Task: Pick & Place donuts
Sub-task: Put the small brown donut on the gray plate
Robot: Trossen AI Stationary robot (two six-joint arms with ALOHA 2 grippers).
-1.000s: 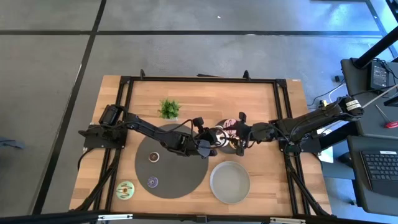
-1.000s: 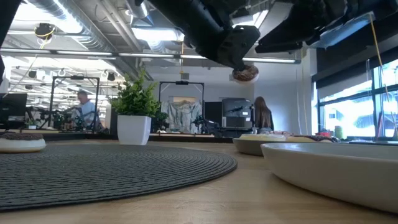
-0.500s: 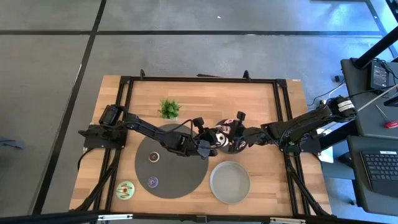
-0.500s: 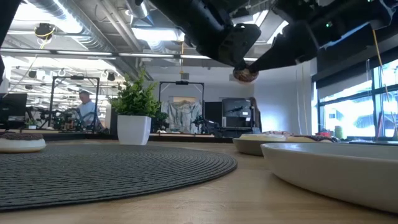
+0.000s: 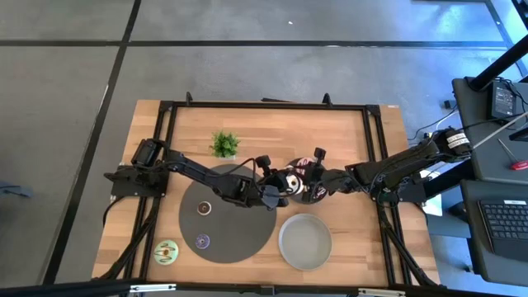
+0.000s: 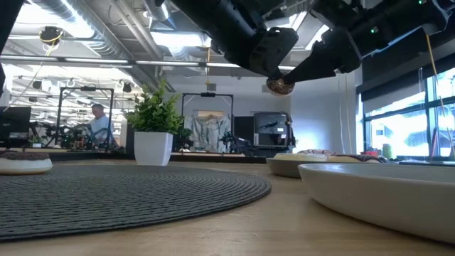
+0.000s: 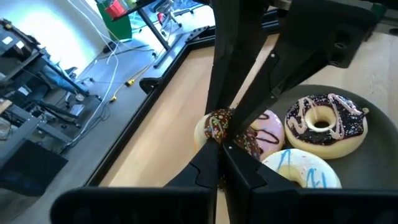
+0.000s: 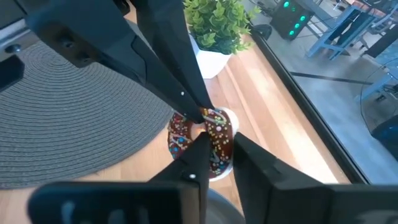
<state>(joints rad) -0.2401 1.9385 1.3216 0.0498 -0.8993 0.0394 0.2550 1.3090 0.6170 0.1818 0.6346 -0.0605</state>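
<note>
Above the round grey plate (image 5: 309, 172) at the table's centre, the left gripper (image 5: 283, 191) and the right gripper (image 5: 318, 186) meet at one brown sprinkled donut (image 7: 219, 127). Both pairs of fingers are closed on it, lifted clear of the plate. On that plate lie a chocolate-iced donut with pink drizzle (image 7: 325, 123), a pink-iced donut (image 7: 267, 129) and a white-iced donut (image 7: 303, 173). A small brown donut (image 5: 203, 209) and a small purple donut (image 5: 202, 241) rest on the dark round woven mat (image 5: 239, 235).

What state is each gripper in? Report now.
Left gripper: shut on the small brown sprinkled ring donut, held in the air.
Right gripper: at the same donut; grip cannot be told.
</note>
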